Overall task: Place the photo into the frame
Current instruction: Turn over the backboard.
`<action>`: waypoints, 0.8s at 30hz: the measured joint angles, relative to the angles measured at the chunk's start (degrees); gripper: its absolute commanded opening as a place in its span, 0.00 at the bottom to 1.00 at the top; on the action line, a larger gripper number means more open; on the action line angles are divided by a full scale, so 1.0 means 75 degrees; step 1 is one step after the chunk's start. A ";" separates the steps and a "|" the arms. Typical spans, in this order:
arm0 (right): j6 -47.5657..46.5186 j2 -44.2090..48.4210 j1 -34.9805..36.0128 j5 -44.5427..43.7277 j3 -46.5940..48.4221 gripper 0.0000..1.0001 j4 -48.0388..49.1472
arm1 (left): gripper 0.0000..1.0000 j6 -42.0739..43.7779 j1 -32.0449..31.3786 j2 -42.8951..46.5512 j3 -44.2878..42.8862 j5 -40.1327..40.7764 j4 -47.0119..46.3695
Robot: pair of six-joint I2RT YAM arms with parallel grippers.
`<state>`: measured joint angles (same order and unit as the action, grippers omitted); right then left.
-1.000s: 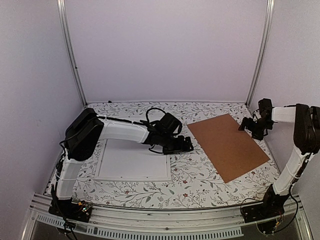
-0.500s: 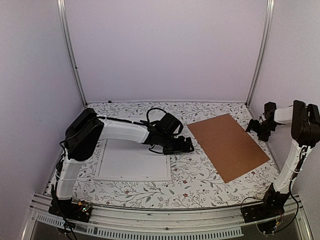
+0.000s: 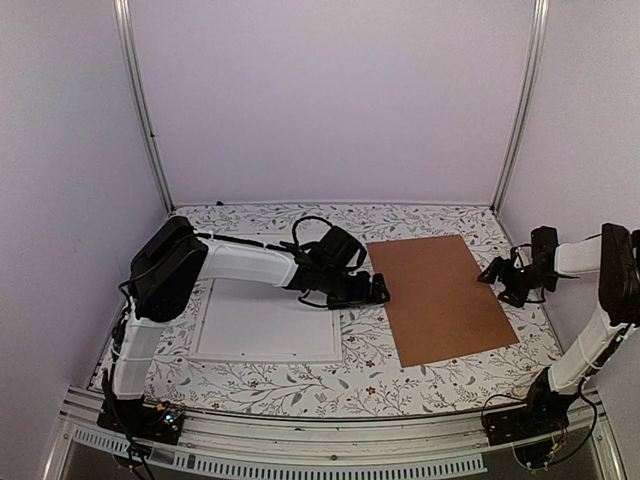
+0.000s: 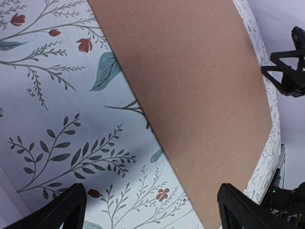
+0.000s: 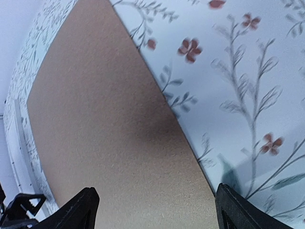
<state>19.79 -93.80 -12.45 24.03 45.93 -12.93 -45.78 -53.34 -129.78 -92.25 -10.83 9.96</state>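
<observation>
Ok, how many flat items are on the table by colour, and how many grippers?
Brown: 1, the backing board
White: 1, the frame
Grippers: 2, left gripper and right gripper
Total: 4

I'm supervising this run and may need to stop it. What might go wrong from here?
The flat brown rectangular board lies between the open left end effector and right end effector; a push from the right may skid it onto the white rectangular frame. The board lies flat on the floral tablecloth, so a pickup attempt may scrape the cloth.
</observation>
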 measured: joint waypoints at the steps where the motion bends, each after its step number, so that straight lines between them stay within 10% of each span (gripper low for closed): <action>1: 0.0052 0.0122 0.0076 0.0160 -0.0122 0.89 -0.0050 | 1.00 -0.0023 0.0003 0.0003 0.0015 0.0003 -0.0041; 24: -0.0140 -0.0245 0.0431 0.0271 0.0356 0.86 -0.0495 | 1.00 -0.0851 0.0117 -0.0020 0.0210 -0.0227 -0.0723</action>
<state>18.74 -95.64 -9.21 26.06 48.60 -16.64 -52.16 -52.47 -129.93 -90.67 -12.53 4.54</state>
